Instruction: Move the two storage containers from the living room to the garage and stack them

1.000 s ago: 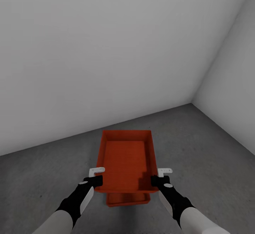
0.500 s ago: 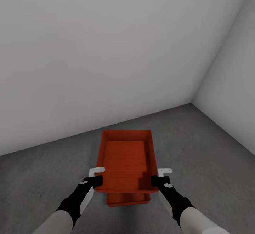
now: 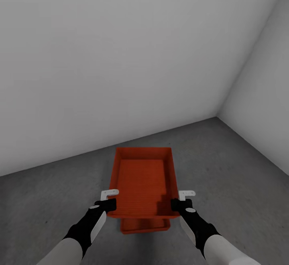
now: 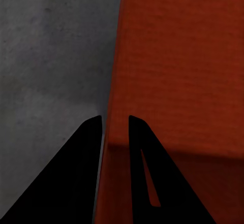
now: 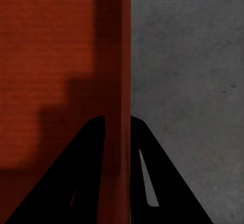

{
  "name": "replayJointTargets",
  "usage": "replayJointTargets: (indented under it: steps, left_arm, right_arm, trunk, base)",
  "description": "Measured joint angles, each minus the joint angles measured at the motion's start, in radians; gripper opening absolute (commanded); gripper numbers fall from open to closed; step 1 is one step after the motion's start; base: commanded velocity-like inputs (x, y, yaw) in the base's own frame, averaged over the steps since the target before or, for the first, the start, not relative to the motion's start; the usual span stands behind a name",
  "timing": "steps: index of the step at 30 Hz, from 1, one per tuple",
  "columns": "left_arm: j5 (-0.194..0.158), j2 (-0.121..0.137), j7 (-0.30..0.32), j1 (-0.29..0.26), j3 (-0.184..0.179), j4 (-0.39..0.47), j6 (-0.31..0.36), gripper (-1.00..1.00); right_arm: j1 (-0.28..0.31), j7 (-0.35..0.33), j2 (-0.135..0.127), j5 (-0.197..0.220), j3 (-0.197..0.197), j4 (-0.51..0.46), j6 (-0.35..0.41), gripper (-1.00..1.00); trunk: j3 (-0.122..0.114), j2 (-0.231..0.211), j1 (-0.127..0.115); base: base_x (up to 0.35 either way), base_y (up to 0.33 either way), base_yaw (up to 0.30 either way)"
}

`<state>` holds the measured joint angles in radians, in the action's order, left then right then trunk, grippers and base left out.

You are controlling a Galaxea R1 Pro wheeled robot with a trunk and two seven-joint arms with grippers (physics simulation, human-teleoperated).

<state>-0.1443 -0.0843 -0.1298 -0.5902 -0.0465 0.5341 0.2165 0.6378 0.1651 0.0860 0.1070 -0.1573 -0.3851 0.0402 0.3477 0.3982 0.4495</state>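
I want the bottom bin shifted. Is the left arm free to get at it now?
Probably not: the left gripper is shut on the upper container, which covers most of the lower container.

Orange-red ribbed containers (image 3: 142, 181), mottled grey floor (image 3: 241, 185)

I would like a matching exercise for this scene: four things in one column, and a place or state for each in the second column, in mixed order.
Column 1
1. upper container
2. lower container
3. left hand
4. right hand

Column 2
A. grips the held bin's right wall
B. lies on the grey floor, mostly hidden under the other bin
C. held between both hands
D. grips the held bin's left wall

Pairs: 1-C, 2-B, 3-D, 4-A
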Motion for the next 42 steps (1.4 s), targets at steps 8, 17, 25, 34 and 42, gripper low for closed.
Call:
replayJointTargets:
  steps: [8, 17, 25, 34, 42]
  left_arm:
    - [-0.002, 0.001, 0.0, 0.0, -0.002, 0.0, 0.0, -1.0]
    - [-0.001, 0.0, 0.0, 0.0, -0.001, 0.0, 0.0, -1.0]
    - [-0.002, 0.001, 0.0, 0.0, -0.002, 0.0, 0.0, -1.0]
    - [-0.002, 0.001, 0.0, 0.0, -0.002, 0.0, 0.0, -1.0]
    - [-0.002, 0.001, 0.0, 0.0, -0.003, 0.0, 0.0, -1.0]
  right_arm:
    - [0.0, 0.0, 0.0, 0.001, 0.0, 0.0, -0.001, -1.0]
    - [0.0, 0.0, 0.0, 0.0, 0.0, 0.0, 0.0, -1.0]
    - [0.0, 0.0, 0.0, 0.0, 0.0, 0.0, 0.0, -1.0]
    - [0.0, 0.0, 0.0, 0.001, 0.0, 0.0, -0.001, -1.0]
    - [0.0, 0.0, 0.0, 0.002, -0.001, 0.001, -0.001, -1.0]
  trunk:
    - [0.003, 0.007, 0.004]
    - [0.031, 0.07, 0.038]
    - [0.057, 0.126, 0.069]
    - [0.085, 0.189, 0.104]
    - [0.11, 0.245, 0.134]
  base:
    - [0.0, 0.0, 0.0]
    - [0.0, 0.0, 0.0]
    - [0.0, 0.0, 0.0]
    - [0.0, 0.0, 0.0]
    - [0.0, 0.0, 0.0]
